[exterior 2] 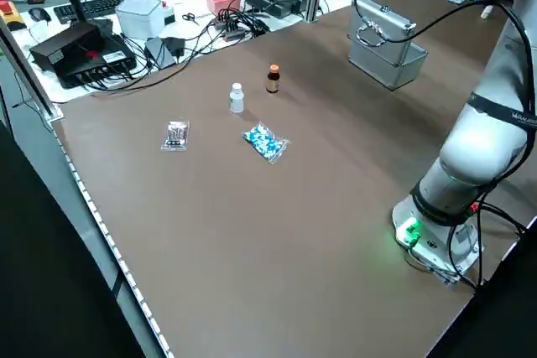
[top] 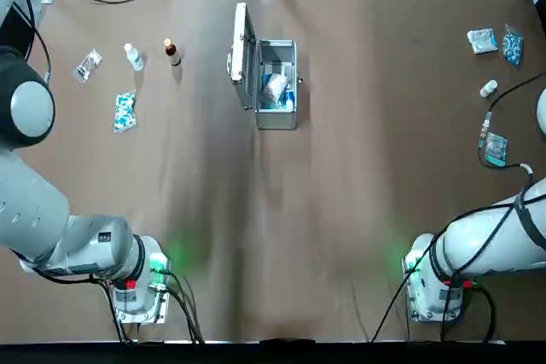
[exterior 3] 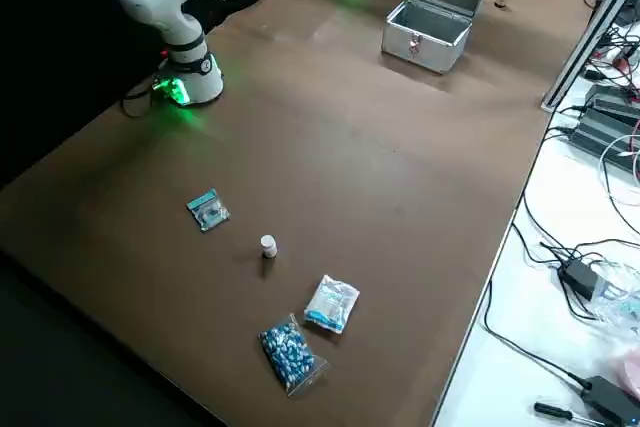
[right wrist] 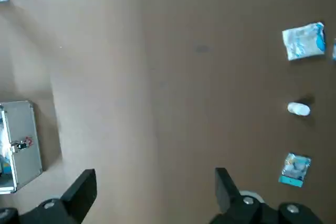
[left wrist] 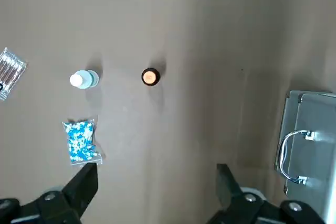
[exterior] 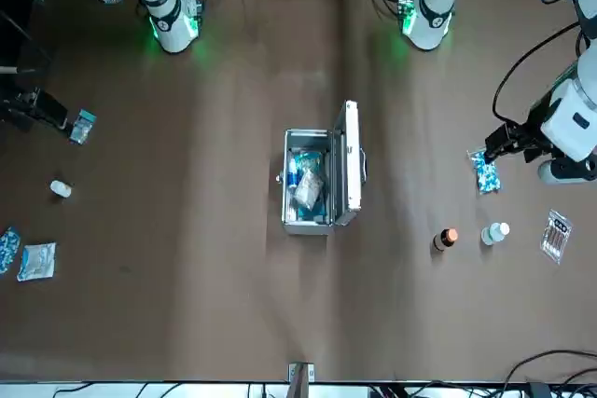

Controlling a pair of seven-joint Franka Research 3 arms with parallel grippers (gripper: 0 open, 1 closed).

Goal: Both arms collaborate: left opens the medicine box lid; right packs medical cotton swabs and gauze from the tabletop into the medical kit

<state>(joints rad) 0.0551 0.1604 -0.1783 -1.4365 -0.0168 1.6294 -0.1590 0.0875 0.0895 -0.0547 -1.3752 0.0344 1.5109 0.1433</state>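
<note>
While both pincers hang open and empty, the left pincer [left wrist: 152, 184] up over the blue pill bag [left wrist: 81, 141] and the right pincer [right wrist: 152, 190] over bare worktop [top: 358, 202], the medicine box [top: 275, 83] stands open mid-worktop with packs inside.

The left arm rose from its green-lit base at the near left corner and bent up over the left side of the counter [top: 341, 210], its left end effector [left wrist: 155, 182] held high, pointing downward, fingers [left wrist: 84, 184] spread wide with nothing between them. The right arm stood likewise from the near right base, folded upward at the right edge; the right end effector [right wrist: 152, 187] hung high, fingers [right wrist: 81, 187] parted and empty.
</note>
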